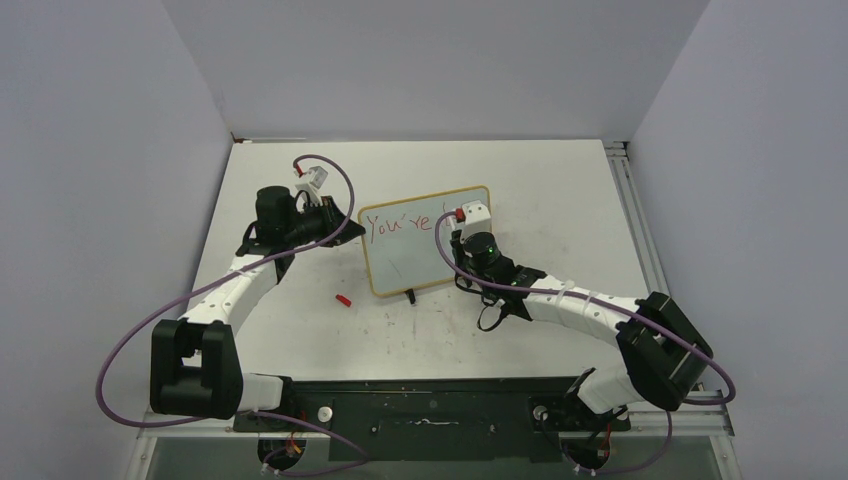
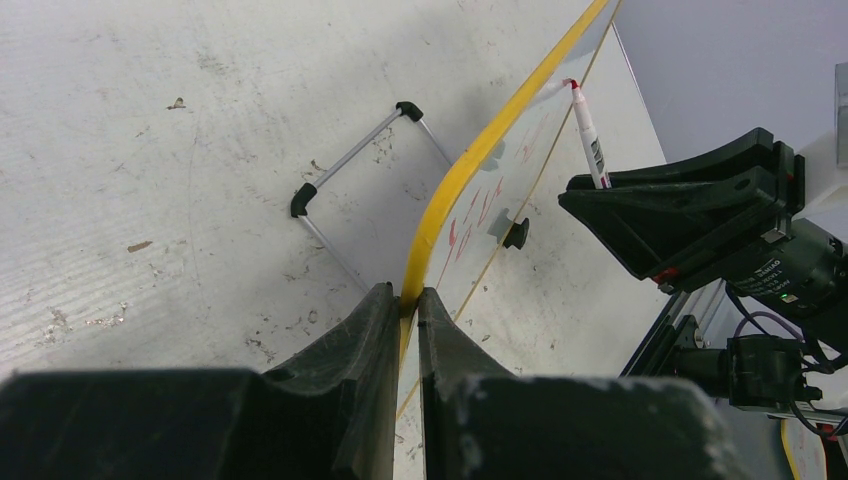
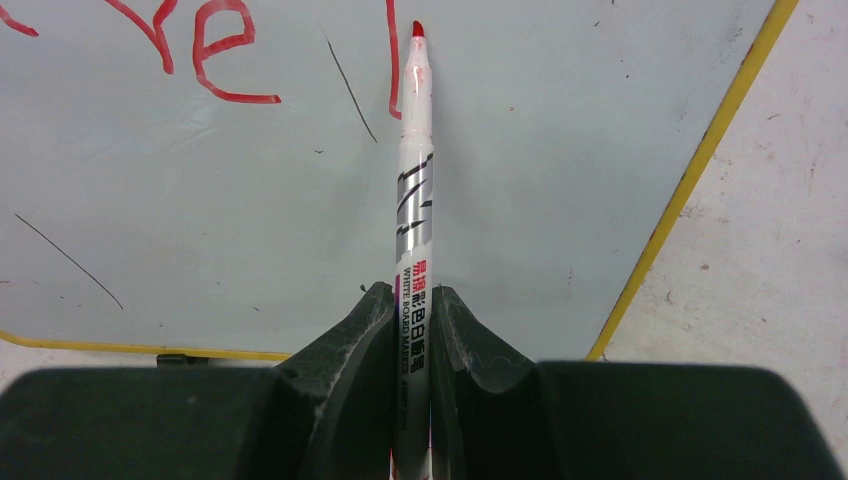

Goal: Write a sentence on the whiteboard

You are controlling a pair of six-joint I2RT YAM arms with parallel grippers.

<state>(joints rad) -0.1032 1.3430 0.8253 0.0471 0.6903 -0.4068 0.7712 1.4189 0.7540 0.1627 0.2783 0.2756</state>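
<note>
The whiteboard [image 1: 425,248] with a thin yellow-tan frame lies mid-table. Red writing [image 1: 398,224] on it reads "You're" plus one upright stroke. My left gripper [image 1: 340,215] is shut on the board's left edge; in the left wrist view the jaws [image 2: 409,300] pinch the yellow frame [image 2: 445,195]. My right gripper [image 1: 462,240] is shut on a white marker [image 3: 414,190] with a red tip. The tip [image 3: 417,30] stands next to the fresh red stroke [image 3: 393,60]. The letters "re" [image 3: 215,60] show at top left.
A red marker cap [image 1: 344,299] lies on the table left of the board's near corner. The board's wire stand [image 2: 355,160] with black ends shows behind it. Side walls enclose the table; a metal rail [image 1: 635,220] runs along its right edge.
</note>
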